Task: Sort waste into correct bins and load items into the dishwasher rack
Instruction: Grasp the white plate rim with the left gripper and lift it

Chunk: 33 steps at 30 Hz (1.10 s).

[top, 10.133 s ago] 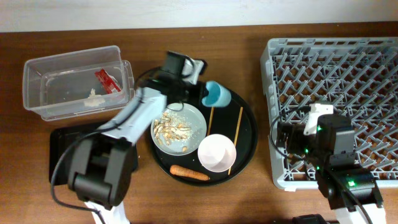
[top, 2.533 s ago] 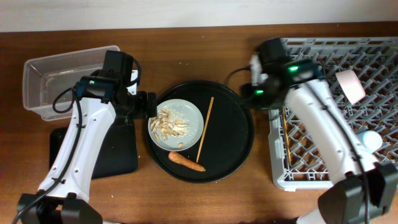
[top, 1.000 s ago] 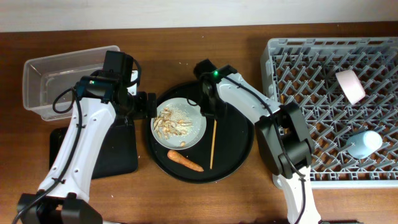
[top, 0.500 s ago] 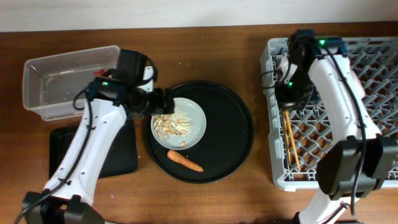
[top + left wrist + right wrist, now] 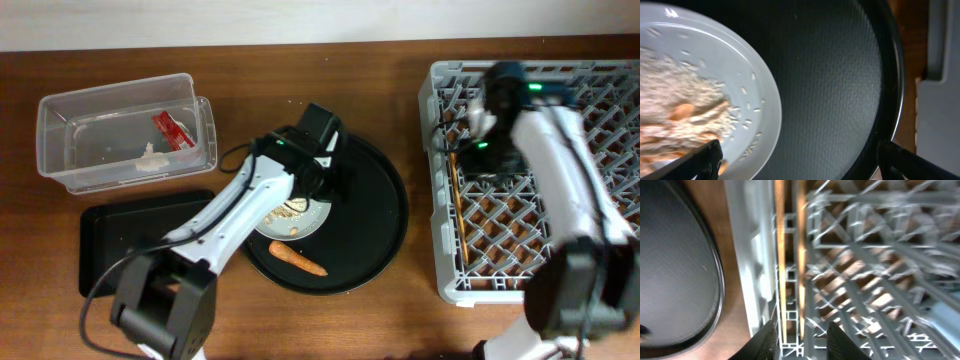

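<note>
Widely spread left fingers point(image 5: 696, 162) over plate point(image 5: 760, 87).

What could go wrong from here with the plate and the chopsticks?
1. The plate holds loose food scraps; the open left gripper hangs over its edge, so a tilted lift would likely spill them onto the round black tray.
2. The thin chopsticks lie flat along the edge of the dishwasher rack and might slip through its lattice.

2 arms point(image 5: 225, 210) white, black joints, cables, green LEDs; left hand point(image 5: 800, 152), right hand point(image 5: 801, 334) black-fingered.
</note>
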### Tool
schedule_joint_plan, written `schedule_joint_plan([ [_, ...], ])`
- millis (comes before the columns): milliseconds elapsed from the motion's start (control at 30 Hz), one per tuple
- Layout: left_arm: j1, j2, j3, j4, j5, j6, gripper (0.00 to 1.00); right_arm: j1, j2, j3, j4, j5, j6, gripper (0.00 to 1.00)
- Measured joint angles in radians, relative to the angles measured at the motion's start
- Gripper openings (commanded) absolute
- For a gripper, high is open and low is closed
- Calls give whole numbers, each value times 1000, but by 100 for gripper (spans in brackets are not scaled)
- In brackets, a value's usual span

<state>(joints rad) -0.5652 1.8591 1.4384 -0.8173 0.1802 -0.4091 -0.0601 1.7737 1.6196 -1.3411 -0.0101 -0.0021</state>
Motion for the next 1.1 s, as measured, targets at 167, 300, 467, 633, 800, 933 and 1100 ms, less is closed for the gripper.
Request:
schedule_joint_plan([
  [167,-40,143,0,108,-4,-58,59,-137,-151,37,-13,-65,6,33],
  [300,-46,178,0,113,-95,-60,57,-137,-148,37,-15,-82,7,33],
  [467,-122,178,0,120,-298,-64,51,-137,-148,37,-29,-101,7,33],
  [633,-146,183,0,119,-365,-64,41,-137,-148,37,-42,-102,6,33],
  [800,-145,227,4,103,-400,-66,1,-137,-148,37,-42,-109,6,33],
  [933,-151,248,90,-49,-484,-67,1,-137,-148,37,-42,-113,6,33],
  [1100,-151,260,254,-223,-531,-67,0,-137,-148,37,-42,-113,6,33],
])
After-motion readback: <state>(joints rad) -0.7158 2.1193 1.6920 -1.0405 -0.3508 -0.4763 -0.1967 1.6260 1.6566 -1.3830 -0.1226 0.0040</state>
